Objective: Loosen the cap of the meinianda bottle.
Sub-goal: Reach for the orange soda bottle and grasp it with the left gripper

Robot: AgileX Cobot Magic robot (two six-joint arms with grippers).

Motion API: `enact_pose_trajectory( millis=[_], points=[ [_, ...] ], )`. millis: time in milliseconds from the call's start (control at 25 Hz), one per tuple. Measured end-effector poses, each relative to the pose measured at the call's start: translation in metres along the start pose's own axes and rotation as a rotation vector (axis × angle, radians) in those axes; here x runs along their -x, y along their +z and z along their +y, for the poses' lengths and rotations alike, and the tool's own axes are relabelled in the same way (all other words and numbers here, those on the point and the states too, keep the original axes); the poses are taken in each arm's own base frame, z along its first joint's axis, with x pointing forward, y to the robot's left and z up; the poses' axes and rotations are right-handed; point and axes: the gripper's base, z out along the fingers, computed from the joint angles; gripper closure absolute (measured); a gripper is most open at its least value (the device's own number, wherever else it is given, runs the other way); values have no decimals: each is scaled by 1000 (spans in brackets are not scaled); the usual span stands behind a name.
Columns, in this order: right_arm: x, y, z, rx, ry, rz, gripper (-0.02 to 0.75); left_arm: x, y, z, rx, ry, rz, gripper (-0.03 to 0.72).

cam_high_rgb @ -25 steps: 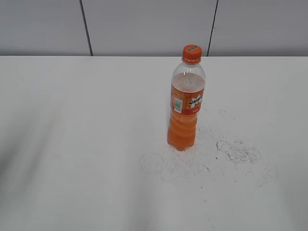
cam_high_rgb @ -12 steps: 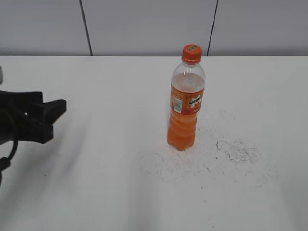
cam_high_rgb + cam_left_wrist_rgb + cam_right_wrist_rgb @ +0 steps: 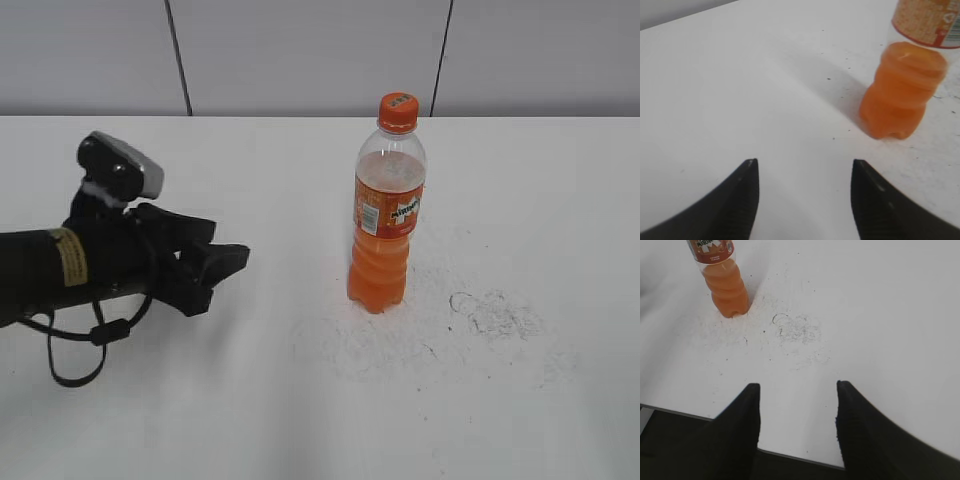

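The meinianda bottle (image 3: pixel 385 220) stands upright on the white table, with orange drink, an orange label and the orange cap (image 3: pixel 398 111) on top. My left gripper (image 3: pixel 225 262) is open and empty, low over the table, well to the left of the bottle and pointing toward it. In the left wrist view the bottle's lower body (image 3: pixel 902 95) is ahead and to the right of the open jaws (image 3: pixel 805 165); the cap is out of frame there. My right gripper (image 3: pixel 797 387) is open and empty near the table's front edge, with the bottle (image 3: pixel 727 287) far ahead to the left.
The white table (image 3: pixel 200 400) has dark scuff marks (image 3: pixel 495 315) to the right of the bottle. A grey panelled wall (image 3: pixel 300 50) stands behind. The table's front edge (image 3: pixel 685 415) shows in the right wrist view.
My left arm has come in from the left edge and moved right toward the bottle. The bottle has not moved.
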Motion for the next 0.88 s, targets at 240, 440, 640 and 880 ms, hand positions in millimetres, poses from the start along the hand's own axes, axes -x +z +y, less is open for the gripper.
enact_pose_trajectory(
  millis=[240,440,640,880],
  points=[
    [0,0,0,0,0,0,371,6,41,8,-133,85,16,244],
    [0,0,0,0,0,0,371,1,61,23,-250,98,42,276],
    [0,0,0,0,0,0,371,2,67,44,-357,42,-50,287],
    [0,0,0,0,0,0,371,-5,76,42,-520,-26,-135,288]
  ],
)
